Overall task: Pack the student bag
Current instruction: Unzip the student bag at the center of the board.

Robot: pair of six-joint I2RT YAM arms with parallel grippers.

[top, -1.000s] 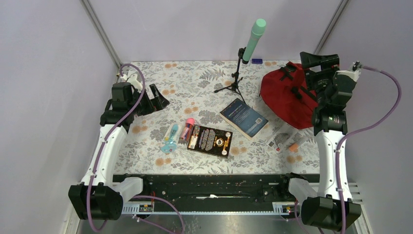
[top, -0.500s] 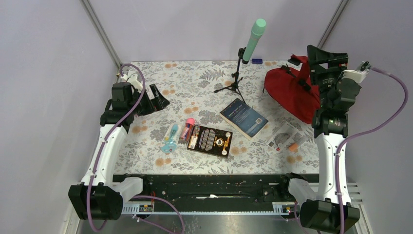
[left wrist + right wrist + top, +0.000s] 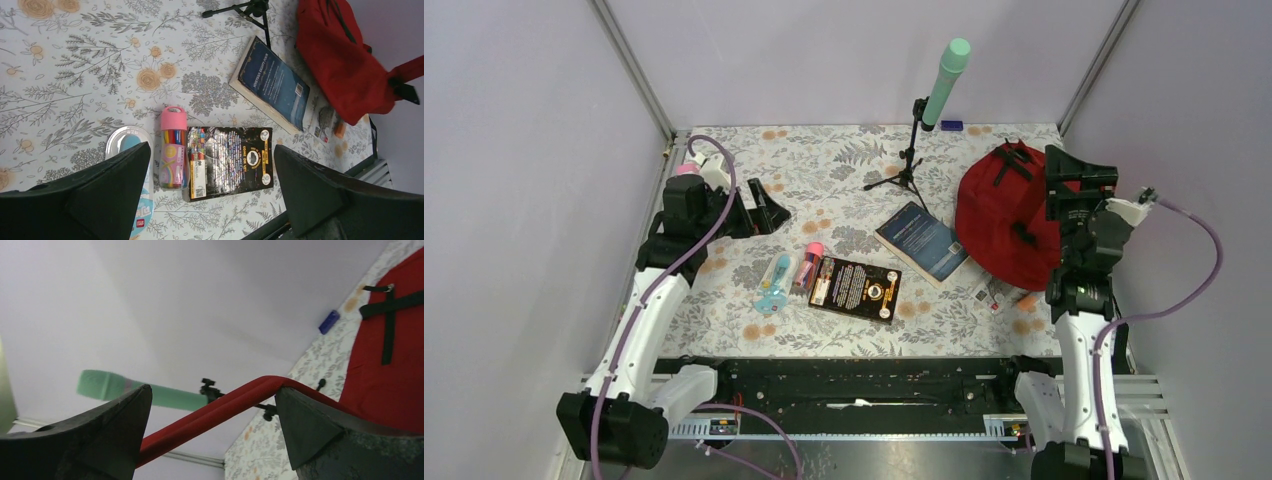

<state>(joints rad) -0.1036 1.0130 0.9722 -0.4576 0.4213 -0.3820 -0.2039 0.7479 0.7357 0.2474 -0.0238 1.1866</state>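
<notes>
The student bag is a dark-red backpack lying at the right of the table, also seen in the left wrist view. My right gripper hovers at its right edge. In the right wrist view that gripper is open, and a red shoulder strap runs across the gap, resting over the tip of one finger. My left gripper is open above the left of the table, holding nothing.
A pink pen tube, a black book, a blue book and a blue blister pack lie mid-table. A green microphone on a tripod stands at the back. Small packets lie beside the bag.
The right gripper pulled the bag up and back, then came nearer and lower; the bag now slumps rounder and further left. The left gripper moved slightly right.
</notes>
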